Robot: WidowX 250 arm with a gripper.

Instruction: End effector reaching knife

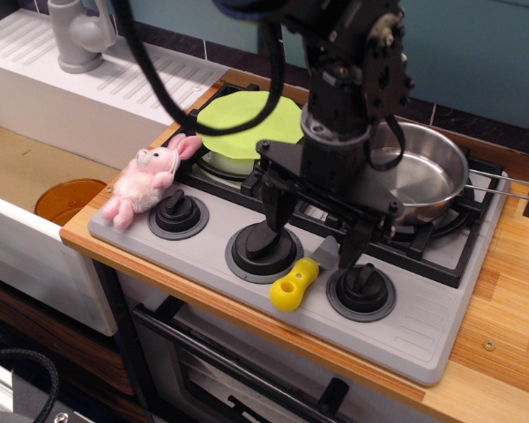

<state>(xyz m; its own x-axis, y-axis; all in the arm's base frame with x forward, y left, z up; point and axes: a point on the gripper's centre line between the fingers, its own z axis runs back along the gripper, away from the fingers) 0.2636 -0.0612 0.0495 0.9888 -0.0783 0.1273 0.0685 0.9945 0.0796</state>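
The knife (298, 280) lies on the grey stove panel between the middle and right knobs, with its yellow handle toward the front and its short grey blade (326, 256) pointing back. My black gripper (313, 236) hangs just above it, open. Its left prong (273, 217) is over the middle knob and its right prong (351, 248) is beside the right knob. The blade tip sits between the prongs. I cannot tell whether a prong touches the knife.
A steel pan (423, 181) sits on the right burner and a green plate (247, 123) on the left burner. A pink plush bunny (145, 181) lies at the stove's left edge. Three black knobs line the front panel. A sink and an orange bowl (66, 198) are at the left.
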